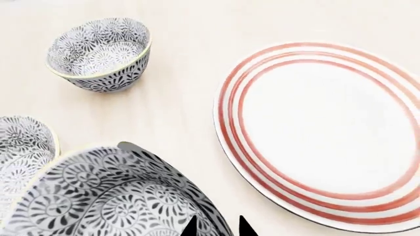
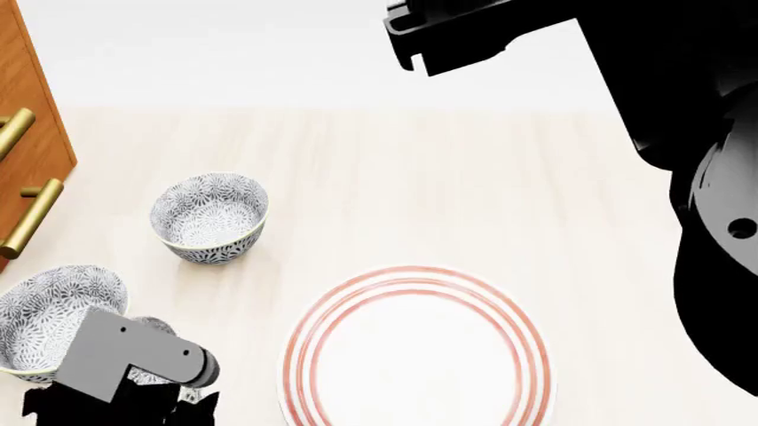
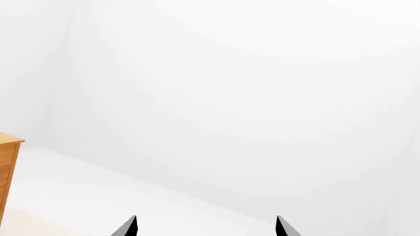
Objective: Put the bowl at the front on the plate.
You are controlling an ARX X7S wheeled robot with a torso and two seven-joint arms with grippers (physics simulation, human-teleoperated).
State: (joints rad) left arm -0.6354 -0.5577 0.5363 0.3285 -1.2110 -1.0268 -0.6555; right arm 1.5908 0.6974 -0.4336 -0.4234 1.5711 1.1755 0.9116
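The left pincer (image 1: 217,227) grips the front bowl (image 1: 111,196) by its rim, beside the plate (image 1: 328,132). Two more bowls (image 2: 209,216) stand behind on the worktop (image 2: 474,195). The right pincer (image 3: 205,227) hangs wide, high up.

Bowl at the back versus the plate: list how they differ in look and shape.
The bowl at the back is small and deep; the plate is much wider and shallow. The bowl carries a dense grey-blue floral pattern inside and out; the plate is plain white with three thin red rings near its rim. Both are round, upright and empty on the table.
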